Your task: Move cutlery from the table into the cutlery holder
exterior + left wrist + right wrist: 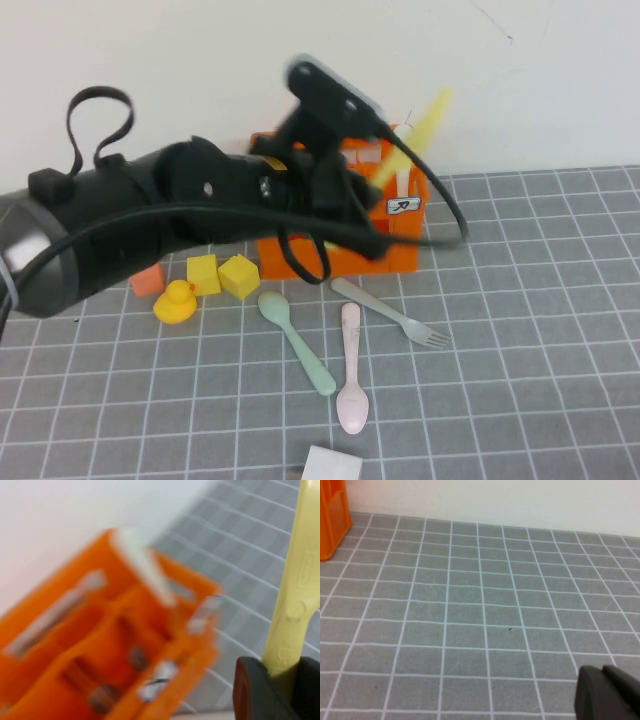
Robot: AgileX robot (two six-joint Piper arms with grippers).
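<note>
My left gripper (375, 182) hangs over the orange cutlery holder (400, 250), shut on a yellow knife (418, 132) that points up and to the right. In the left wrist view the knife (300, 580) sits clamped between the dark fingers of the gripper (282, 672), beside the holder (115, 645). A white knife (145, 565) stands in the holder. On the table (540, 330) in front lie a mint-green spoon (297, 342), a pink spoon (351, 370) and a grey fork (390, 312). My right gripper (607, 692) is shut and empty over bare table, outside the high view.
Two yellow blocks (222, 274), an orange block (148, 280) and a yellow rubber duck (177, 302) sit left of the holder. A white object (332, 465) lies at the front edge. A holder corner (332, 515) shows in the right wrist view. A white wall backs the table.
</note>
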